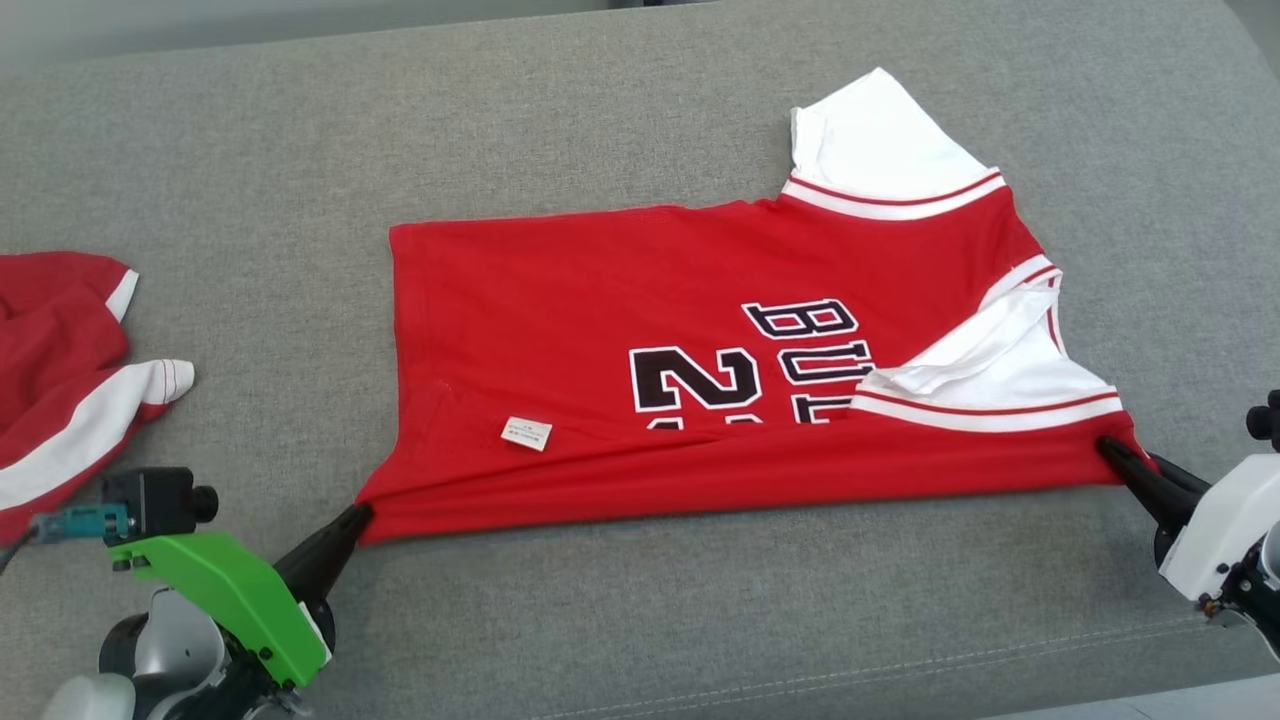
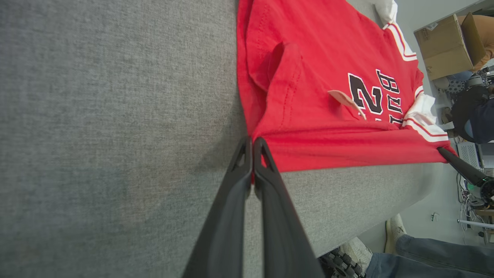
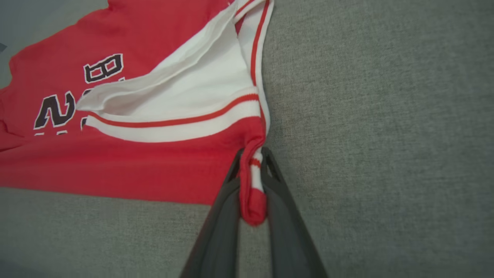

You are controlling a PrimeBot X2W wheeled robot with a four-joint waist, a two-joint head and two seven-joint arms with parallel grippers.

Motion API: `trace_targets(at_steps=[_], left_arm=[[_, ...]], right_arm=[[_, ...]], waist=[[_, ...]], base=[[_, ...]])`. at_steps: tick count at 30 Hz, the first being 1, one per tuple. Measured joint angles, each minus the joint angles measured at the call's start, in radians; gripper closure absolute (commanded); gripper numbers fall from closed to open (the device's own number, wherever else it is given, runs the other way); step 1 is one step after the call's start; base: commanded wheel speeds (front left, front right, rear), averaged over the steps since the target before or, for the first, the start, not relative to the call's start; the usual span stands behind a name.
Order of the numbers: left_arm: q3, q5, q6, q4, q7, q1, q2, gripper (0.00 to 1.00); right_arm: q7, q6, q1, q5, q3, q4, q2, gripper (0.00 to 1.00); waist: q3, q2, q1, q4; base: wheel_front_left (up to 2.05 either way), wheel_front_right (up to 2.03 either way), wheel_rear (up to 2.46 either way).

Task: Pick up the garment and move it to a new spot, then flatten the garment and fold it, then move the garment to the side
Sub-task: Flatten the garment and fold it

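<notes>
Left pincer and right pincer clamp red-and-white fabric jersey at 7 and 4 o'clock, seemingly mid-fold; next, let go of edge

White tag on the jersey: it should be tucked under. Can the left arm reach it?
Probably, but only after letting go: the left gripper grips the jersey by a corner. The tag lies bare nearby, nothing across it.

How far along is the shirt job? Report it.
Done: the shirt lies spread on the grey cushion. In hand: both jaws pinch its near corners, with the near edge lapped over the print. Left: finish folding and move it aside.
</notes>
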Motion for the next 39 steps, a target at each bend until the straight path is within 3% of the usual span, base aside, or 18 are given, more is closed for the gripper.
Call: trace_targets(at_steps=[19,20,22,23,24,25,33,39], left_arm=[[-0.043,-0.012,0.031,-0.123,-0.01,0.119,-0.043,1.0],[-0.044,-0.012,0.032,-0.124,-0.01,0.124,-0.043,1.0],[-0.045,-0.012,0.04,-0.129,-0.01,0.131,-0.043,0.99],[-0.045,-0.01,0.042,-0.134,-0.011,0.135,-0.043,0.52],[-0.045,-0.006,0.046,-0.139,-0.012,0.137,-0.043,0.16],[-0.045,-0.001,0.051,-0.142,-0.012,0.138,-0.042,0.0],[-0.052,0.062,0.066,-0.159,-0.011,0.138,-0.012,0.0],[0.01,0.129,0.093,-0.19,-0.046,0.133,0.035,0.0]], right_arm=[[-0.017,-0.007,0.081,-0.002,0.003,-0.116,-0.041,1.0],[-0.017,-0.011,0.081,-0.008,0.004,-0.119,-0.043,0.89],[-0.017,-0.012,0.081,-0.02,0.009,-0.124,-0.049,0.55],[-0.017,-0.02,0.081,-0.034,0.015,-0.126,-0.054,0.0],[-0.017,-0.021,0.082,-0.044,0.018,-0.127,-0.061,0.0],[-0.017,-0.027,0.082,-0.052,0.019,-0.129,-0.068,0.0],[-0.015,-0.038,0.082,-0.058,0.02,-0.163,-0.079,0.0],[-0.035,-0.05,0.072,-0.058,-0.028,-0.209,-0.099,0.0]], waist=[[0.019,0.0,0.0,0.0],[0.02,0.0,0.0,0.0],[0.02,0.0,0.0,-0.001],[0.02,0.0,0.0,-0.002],[0.02,0.0,0.0,-0.002],[0.02,0.0,0.0,-0.003],[0.025,0.0,0.0,-0.004],[0.033,0.0,0.0,-0.008]], base=[[0.0,0.0,0.0],[0.0,0.0,0.0],[0.0,0.0,0.0],[0.0,0.0,0.0],[0.0,0.0,0.0],[0.0,0.0,0.0],[0.0,0.0,0.0],[0.0,0.0,0.0]])
